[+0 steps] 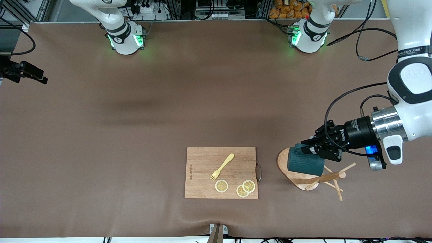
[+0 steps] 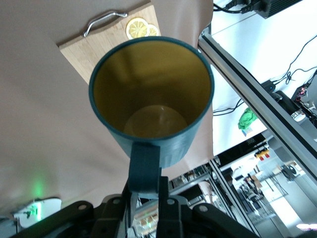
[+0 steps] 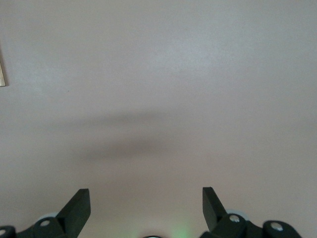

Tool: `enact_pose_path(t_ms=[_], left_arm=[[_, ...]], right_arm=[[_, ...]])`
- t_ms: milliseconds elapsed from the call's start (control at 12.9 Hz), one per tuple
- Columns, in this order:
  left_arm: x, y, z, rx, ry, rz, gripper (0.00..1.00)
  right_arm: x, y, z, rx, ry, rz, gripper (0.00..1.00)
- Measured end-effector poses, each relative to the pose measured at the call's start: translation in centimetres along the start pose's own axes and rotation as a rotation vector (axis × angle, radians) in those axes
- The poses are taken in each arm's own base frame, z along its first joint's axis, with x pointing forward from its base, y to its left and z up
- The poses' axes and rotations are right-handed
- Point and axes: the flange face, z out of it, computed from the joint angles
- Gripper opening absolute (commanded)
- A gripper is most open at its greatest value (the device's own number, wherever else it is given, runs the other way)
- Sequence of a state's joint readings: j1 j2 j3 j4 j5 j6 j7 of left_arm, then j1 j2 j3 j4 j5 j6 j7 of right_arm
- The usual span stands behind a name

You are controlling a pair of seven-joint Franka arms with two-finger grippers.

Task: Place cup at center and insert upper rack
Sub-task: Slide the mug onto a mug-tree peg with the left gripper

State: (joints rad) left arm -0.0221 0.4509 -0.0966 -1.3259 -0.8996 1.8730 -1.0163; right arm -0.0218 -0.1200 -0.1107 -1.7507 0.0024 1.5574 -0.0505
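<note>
Gripping the cup (image 1: 301, 163) by its flat side handle, the left tool (image 1: 312, 145) holds it on its side in the air over the oval base of the rack (image 1: 305, 179), its black fingers (image 2: 171, 210) pressed together on the handle; the cup is a smooth dark teal cylinder, and the left wrist view looks straight into its round mouth at a glossy yellowish-tan lining (image 2: 151, 89); the rack is light wood, a flat oval base with a round post and thin pegs (image 1: 338, 194) splaying out at angles, standing on the counter (image 1: 135, 135) toward the left arm's end; beside it, toward the middle of the counter, lies a rectangular board (image 1: 202, 158) of striped pale wood with a thin metal handle (image 1: 259, 171) on the edge that faces the rack; on the board rest a slim yellow fork (image 1: 222, 166) lying at a slant and three round lemon slices (image 1: 221, 186), two of them overlapping; the counter is covered in a matte brown sheet with soft creases; the right tool (image 3: 146, 206) hangs above bare brown cover, its two dark wedge-shaped fingers spread wide apart with nothing between them.
</note>
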Motion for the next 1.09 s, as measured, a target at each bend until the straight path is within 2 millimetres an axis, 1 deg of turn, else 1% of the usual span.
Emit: enact_pose_path(t_ms=[155,388,543,698,853,931,1086], left_arm=[[2.1,-0.5,0.1,-0.021,-0.080,-0.056,0.00],[5.9,-2.2,0.8,0.012,-0.151,-0.078,0.00],[7.2,-3.3,1.0,0.047,-0.186,-0.045,0.00],[8.4,-4.3,-0.1,0.068,-0.218,-0.015,0.00],[10.3,-5.4,-1.7,0.073,-0.247,0.010,0.00],[11.3,-5.8,-2.3,0.065,-0.257,0.014,0.00],[12.6,-6.1,-2.3,0.027,-0.295,0.019,0.00]], right_arm=[[0.0,0.0,0.0,0.000,0.000,0.000,1.00],[0.0,0.0,0.0,0.000,0.000,-0.001,1.00],[0.0,0.0,0.0,0.000,0.000,-0.001,1.00],[0.0,-0.2,0.0,-0.001,0.001,-0.004,1.00],[0.0,-0.2,0.0,-0.001,0.003,-0.005,1.00],[0.0,-0.2,0.0,-0.001,0.003,-0.006,1.00],[0.0,-0.2,0.0,-0.001,0.005,-0.006,1.00]])
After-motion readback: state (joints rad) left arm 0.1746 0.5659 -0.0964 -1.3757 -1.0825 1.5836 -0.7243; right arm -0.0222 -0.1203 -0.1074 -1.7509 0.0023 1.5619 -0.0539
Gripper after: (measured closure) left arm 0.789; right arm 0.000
